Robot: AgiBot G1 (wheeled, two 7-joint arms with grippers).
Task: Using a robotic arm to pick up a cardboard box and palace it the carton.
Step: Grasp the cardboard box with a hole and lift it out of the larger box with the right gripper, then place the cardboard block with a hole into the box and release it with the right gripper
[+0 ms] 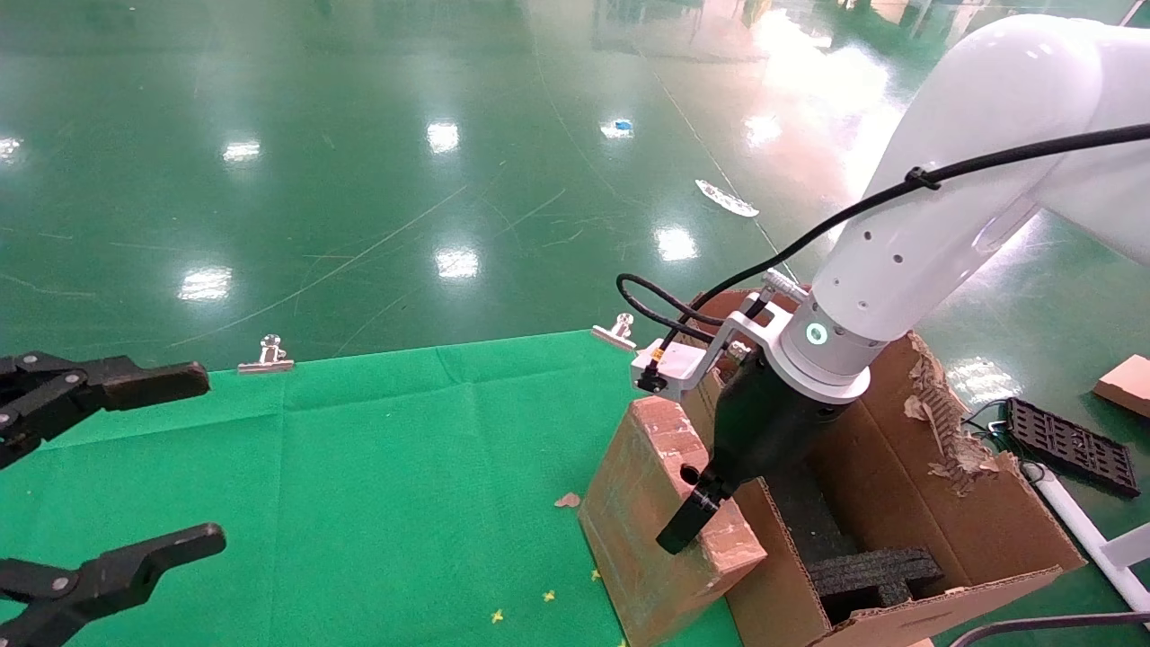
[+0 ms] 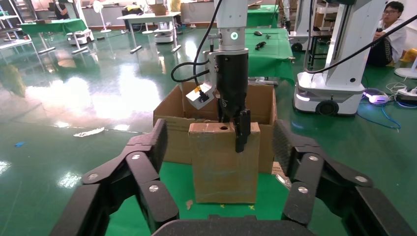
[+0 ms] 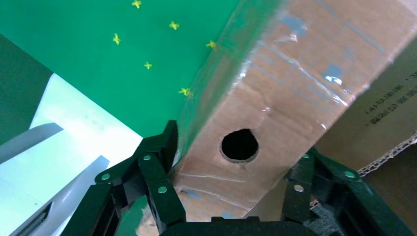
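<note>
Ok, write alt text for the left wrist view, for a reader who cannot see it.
The right gripper, on a white robotic arm reaching down from above, straddles the top of an upright cardboard box standing on green cloth. Right behind the box is a larger open carton. The left gripper frames the scene, fingers spread wide and holding nothing.

Cardboard box [image 1: 649,517] stands on the table [image 1: 377,467], left of carton [image 1: 934,503].

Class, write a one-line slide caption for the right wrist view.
Right gripper straddles the holed top face of the cardboard box, standing on green cloth beside the carton.
</note>
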